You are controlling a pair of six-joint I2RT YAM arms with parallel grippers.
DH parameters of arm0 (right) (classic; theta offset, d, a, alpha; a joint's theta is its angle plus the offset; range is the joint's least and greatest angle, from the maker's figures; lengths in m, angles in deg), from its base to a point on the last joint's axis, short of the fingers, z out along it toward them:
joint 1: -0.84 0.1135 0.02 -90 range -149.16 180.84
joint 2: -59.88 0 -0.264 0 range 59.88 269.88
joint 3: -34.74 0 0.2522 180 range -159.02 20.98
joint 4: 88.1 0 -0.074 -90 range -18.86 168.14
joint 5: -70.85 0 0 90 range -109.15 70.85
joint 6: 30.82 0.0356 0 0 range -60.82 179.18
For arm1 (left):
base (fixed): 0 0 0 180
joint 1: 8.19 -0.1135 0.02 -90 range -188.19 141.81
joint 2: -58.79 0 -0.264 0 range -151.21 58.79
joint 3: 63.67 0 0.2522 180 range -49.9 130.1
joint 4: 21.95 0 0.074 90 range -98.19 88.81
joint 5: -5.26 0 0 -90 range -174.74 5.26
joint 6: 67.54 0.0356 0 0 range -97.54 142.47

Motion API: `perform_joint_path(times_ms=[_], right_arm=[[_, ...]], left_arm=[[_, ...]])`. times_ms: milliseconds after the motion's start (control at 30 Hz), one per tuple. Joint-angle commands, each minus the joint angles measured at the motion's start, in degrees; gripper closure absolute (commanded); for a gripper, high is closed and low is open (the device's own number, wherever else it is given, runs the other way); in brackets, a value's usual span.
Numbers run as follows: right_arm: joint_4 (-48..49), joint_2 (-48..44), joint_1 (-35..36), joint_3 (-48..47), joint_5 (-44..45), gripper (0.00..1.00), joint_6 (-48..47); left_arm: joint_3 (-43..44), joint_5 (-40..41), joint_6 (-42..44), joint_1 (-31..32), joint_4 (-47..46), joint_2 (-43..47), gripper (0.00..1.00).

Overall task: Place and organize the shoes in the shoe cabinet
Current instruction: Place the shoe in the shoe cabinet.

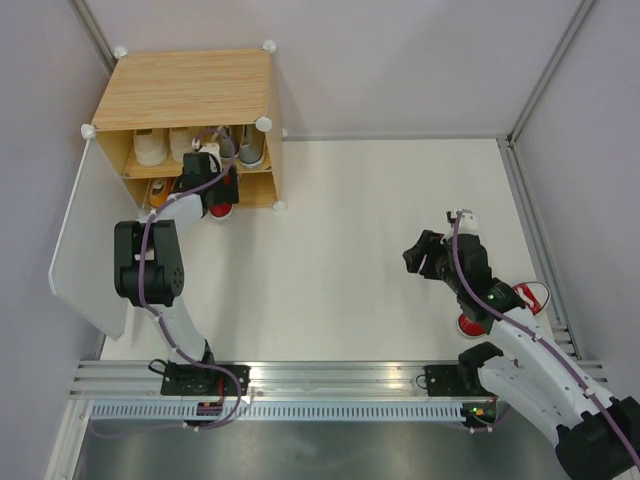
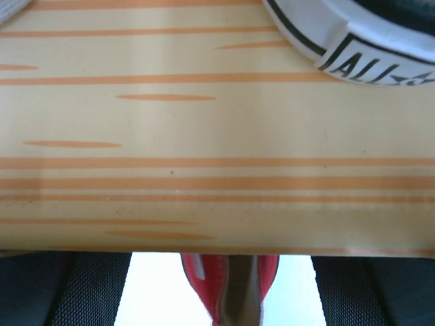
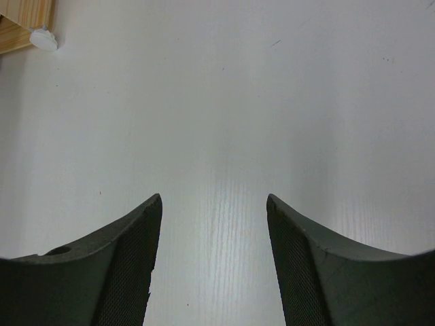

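The shoe cabinet (image 1: pixel 190 88) stands at the back left with its white door (image 1: pixel 85 250) swung open. Cream shoes (image 1: pixel 152 148) and grey shoes (image 1: pixel 250 146) sit on its upper shelf, and an orange shoe (image 1: pixel 160 190) sits below. A red shoe (image 1: pixel 221 207) pokes out of the lower compartment. My left gripper (image 1: pixel 218 185) hangs over it, open. In the left wrist view the red shoe (image 2: pixel 228 288) lies between the fingers (image 2: pixel 68 292) with gaps on both sides. My right gripper (image 1: pixel 418 258) is open over bare table, and another red shoe (image 1: pixel 500 305) lies beneath that arm.
The wooden shelf edge (image 2: pixel 204 170) fills the left wrist view, with a white shoe sole (image 2: pixel 353 41) at its top right. The right wrist view shows the open right gripper (image 3: pixel 214 197) above the white table and a cabinet corner connector (image 3: pixel 43 39). Grey walls enclose the table.
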Motion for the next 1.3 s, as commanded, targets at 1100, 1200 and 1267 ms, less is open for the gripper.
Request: perform_joint_path(times_ms=[1100, 1200, 1267], right_arm=[[2.99, -5.9, -0.26, 2.25, -4.15, 0.34, -0.32], [3.16, -5.64, -0.26, 2.16, -3.98, 0.34, -0.4], [3.34, -5.38, -0.26, 2.16, -4.07, 0.34, -0.49]], left_arm=[[-18.55, -4.98, -7.5, -0.21, 1.24, 19.66, 0.48], [-19.17, -5.24, -7.94, -0.21, 0.89, 19.14, 0.48], [-18.74, -4.55, -7.85, -0.13, 0.8, 17.56, 0.49]])
